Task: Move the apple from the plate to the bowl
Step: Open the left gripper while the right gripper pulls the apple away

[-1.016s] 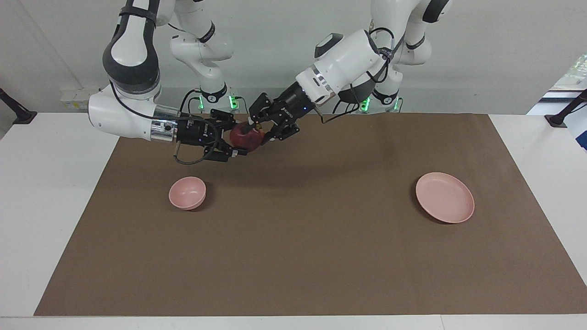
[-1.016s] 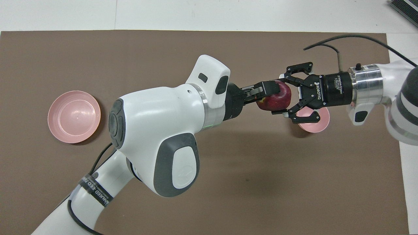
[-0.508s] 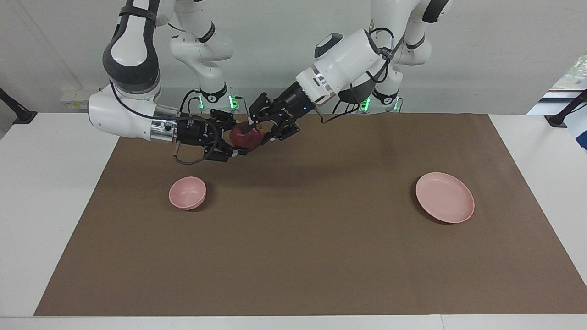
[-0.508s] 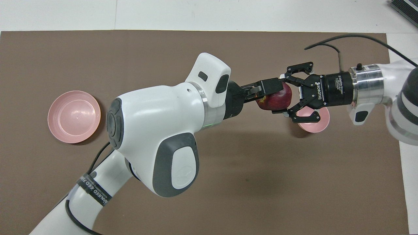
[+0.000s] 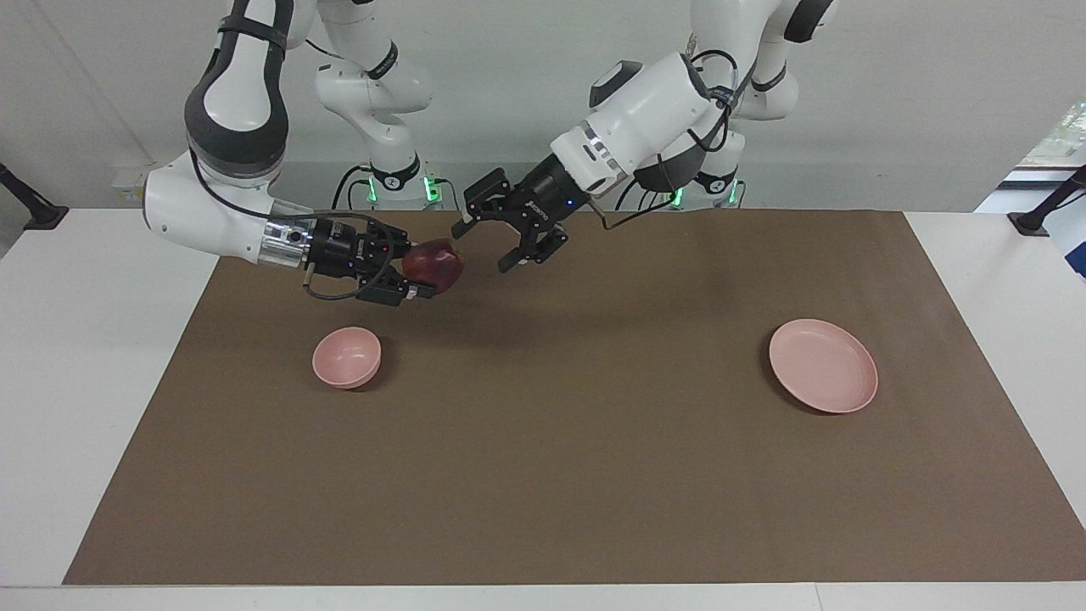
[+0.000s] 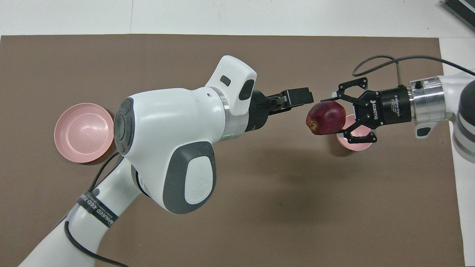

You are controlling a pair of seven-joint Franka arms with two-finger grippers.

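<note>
Dark red, the one apple (image 5: 433, 262) hangs left of centre in the upper frame, pinched by the right gripper (image 5: 422, 277) above the worktop (image 5: 543, 475), ready for the single bowl (image 5: 346, 357) below. Spread and bare, the left gripper (image 5: 487, 238) has let go. One plate (image 5: 822, 366) sits right.

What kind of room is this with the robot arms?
Probably a robot lab. Two white arms stand at a white table covered by a brown mat. The right gripper holds an apple; the left gripper is open. The pink bowl and plate look like practice props.
</note>
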